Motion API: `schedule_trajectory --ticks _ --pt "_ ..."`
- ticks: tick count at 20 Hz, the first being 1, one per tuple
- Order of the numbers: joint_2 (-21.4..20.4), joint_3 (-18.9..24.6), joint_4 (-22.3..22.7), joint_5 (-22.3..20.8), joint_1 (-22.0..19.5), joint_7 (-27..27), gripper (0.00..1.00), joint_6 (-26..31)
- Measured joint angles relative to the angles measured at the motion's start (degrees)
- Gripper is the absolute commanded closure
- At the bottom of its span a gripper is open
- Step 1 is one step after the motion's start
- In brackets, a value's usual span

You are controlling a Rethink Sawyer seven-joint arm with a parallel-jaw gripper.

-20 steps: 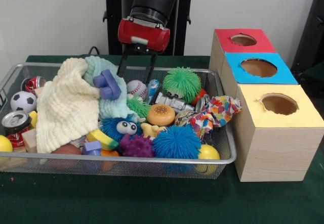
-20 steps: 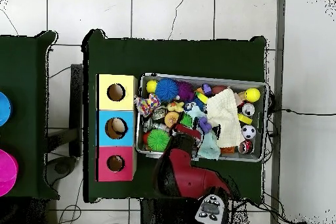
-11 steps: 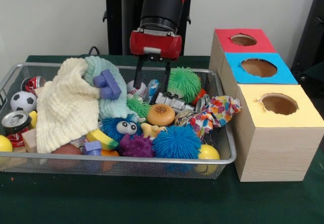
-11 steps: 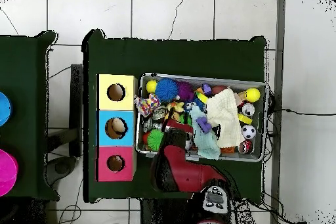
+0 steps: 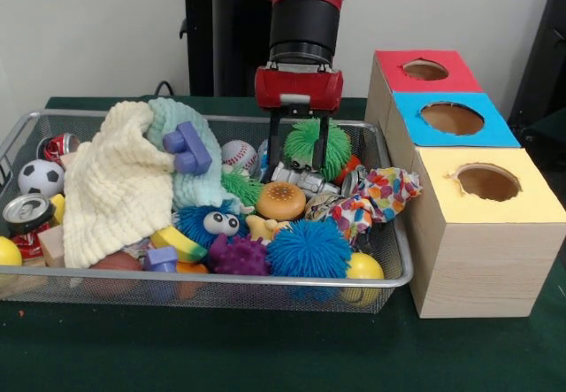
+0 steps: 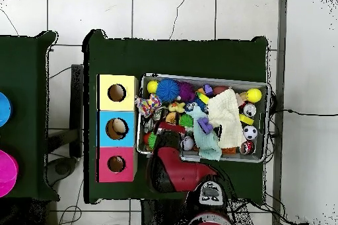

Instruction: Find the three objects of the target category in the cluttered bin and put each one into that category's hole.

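My gripper [image 5: 298,169] is open and hangs low in the wire bin [image 5: 221,277], toward its back right. Its two black fingers [image 5: 271,149] are in front of the green fuzzy ball [image 5: 311,141], one across its face and one to its left, with their tips just above a crushed silver can [image 5: 299,179]. Nothing is held. Beside the bin stand three boxes with round holes: red [image 5: 425,69], blue [image 5: 452,118] and yellow [image 5: 487,182]. From overhead, the red arm [image 6: 175,169] crosses the bin's [image 6: 204,78] edge beside the corner nearest the boxes [image 6: 117,128].
The bin also holds a cream cloth [image 5: 115,180], a purple block [image 5: 187,147], a baseball [image 5: 239,155], a burger toy [image 5: 281,201], a blue fuzzy ball [image 5: 309,249], a patterned cloth [image 5: 380,193], a soccer ball [image 5: 41,178] and drink cans [image 5: 26,215].
The gripper has moved toward the boxes' side of the bin and lower, from beside the purple block to in front of the green fuzzy ball. It stayed open.
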Motion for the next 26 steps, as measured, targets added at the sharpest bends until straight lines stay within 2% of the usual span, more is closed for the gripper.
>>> schedule_trajectory --ticks 6,13,21,26 --pt "4.2 0.4 -1.1 -3.6 -1.7 0.0 0.0 0.0" --pt "6.7 0.7 -1.5 -4.1 -1.7 0.0 0.0 0.0" --pt "7.2 0.8 -2.8 -4.1 -1.6 0.0 0.0 0.6" --pt "5.6 0.8 -4.2 -4.1 -1.5 0.0 0.0 6.6"
